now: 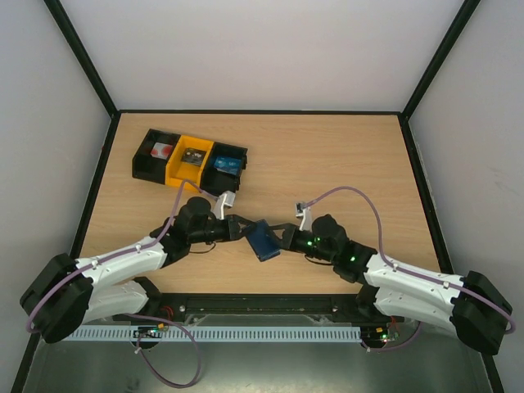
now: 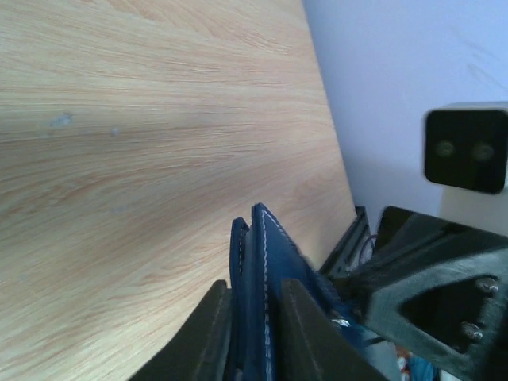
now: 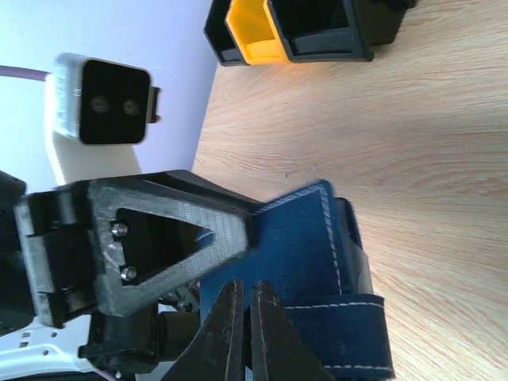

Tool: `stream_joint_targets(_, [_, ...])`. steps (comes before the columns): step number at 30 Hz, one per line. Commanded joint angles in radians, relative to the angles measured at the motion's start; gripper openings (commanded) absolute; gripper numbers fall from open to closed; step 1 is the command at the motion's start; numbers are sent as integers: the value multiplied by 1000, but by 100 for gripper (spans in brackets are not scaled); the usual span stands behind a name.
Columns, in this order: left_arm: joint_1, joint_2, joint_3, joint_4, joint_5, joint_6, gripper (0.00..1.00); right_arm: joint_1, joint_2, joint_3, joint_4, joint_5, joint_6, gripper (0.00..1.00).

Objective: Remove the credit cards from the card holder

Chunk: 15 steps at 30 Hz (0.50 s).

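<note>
Light wood-grain tabletop (image 1: 344, 164) carried a row of three open plastic bins (image 1: 174, 175), blk-yellow-blk, at far-left corner, w/ small items inside.

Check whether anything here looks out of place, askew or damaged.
Nothing stands out. The card holder is tilted, gripped by both the left gripper and the right gripper. The bins sit in a neat row.

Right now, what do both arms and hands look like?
The left arm and right arm have white shells, black joints and a lilac cable along each. Green lights glow near the right wrist. The left hand and right hand are matte black, with two fingers with triangular cut-outs and a white-cased, black-faced camera box.
</note>
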Motion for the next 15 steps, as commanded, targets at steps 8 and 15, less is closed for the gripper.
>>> stream_joint_targets(8, [-6,1,-6,-52,1,81,3,7,-99,-25,-159,167,-103,2])
stream_joint_targets(15, [-4,39,10,-137,-52,158,3,7,-126,-51,-213,242,-131,2])
